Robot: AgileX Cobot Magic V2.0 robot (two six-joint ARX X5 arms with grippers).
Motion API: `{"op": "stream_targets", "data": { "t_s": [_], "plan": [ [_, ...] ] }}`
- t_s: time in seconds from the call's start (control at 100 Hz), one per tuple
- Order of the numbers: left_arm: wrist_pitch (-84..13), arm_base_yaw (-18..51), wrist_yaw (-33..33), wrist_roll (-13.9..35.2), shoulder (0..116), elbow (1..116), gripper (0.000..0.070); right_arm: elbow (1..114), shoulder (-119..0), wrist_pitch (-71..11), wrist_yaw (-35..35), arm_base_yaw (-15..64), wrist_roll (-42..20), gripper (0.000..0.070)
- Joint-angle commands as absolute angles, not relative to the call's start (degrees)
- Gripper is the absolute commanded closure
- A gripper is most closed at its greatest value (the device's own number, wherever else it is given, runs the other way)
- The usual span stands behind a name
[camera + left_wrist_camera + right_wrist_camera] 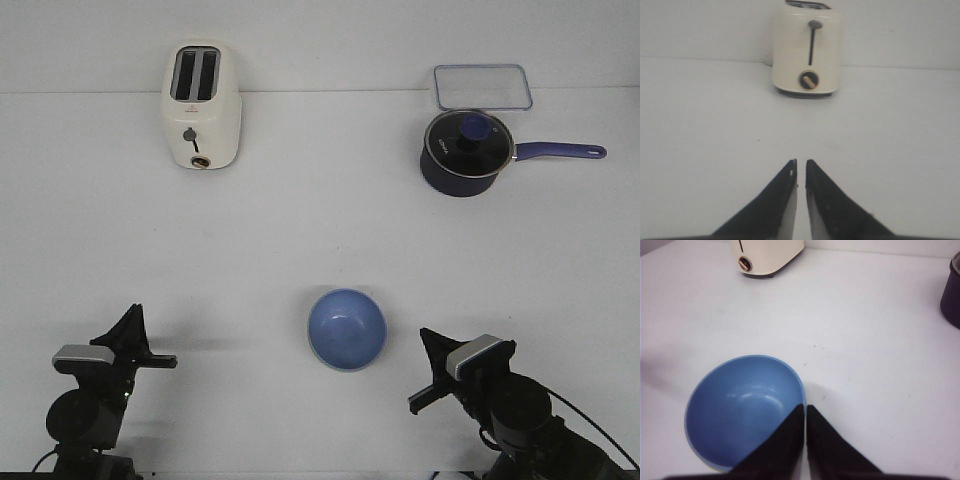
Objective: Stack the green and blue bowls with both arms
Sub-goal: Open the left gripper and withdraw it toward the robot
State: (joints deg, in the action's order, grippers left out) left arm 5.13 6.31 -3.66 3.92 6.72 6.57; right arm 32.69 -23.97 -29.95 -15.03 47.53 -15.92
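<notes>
The periwinkle blue bowl (346,329) sits upright on the white table, near the front and just right of the middle. It also shows in the right wrist view (740,405). A thin pale edge shows under its near rim; I cannot tell whether that is the green bowl, which is otherwise out of view. My right gripper (428,345) is shut and empty, its tips (805,407) just off the bowl's right rim. My left gripper (133,312) is shut and empty over bare table at the front left (800,162), far from the bowl.
A cream toaster (200,105) stands at the back left and shows in the left wrist view (808,50). A dark navy saucepan (466,152) with a glass lid and long handle stands at the back right. A clear container lid (482,86) lies behind it.
</notes>
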Motion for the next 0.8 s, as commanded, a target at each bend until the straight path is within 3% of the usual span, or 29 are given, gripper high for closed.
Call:
{"op": "stream_targets", "data": {
  "t_s": [0.0,0.16,0.79],
  "plan": [
    [6.74,4.36,-3.44,3.92,4.08,4.75,0.0685,32.95,-23.94,-29.21,-15.05,48.01,-16.62,0.0691],
    [6.96,1.72,-3.44,4.14,0.03,0.93,0.0685,32.95,-23.92,-29.21,-15.05,48.01,-16.62,0.0691],
    [5.32,1.67,-3.42,4.12,0.19,0.80,0.0685,32.99,-23.94,-29.21,-15.05,48.01,-16.62,0.0691]
  ]
}}
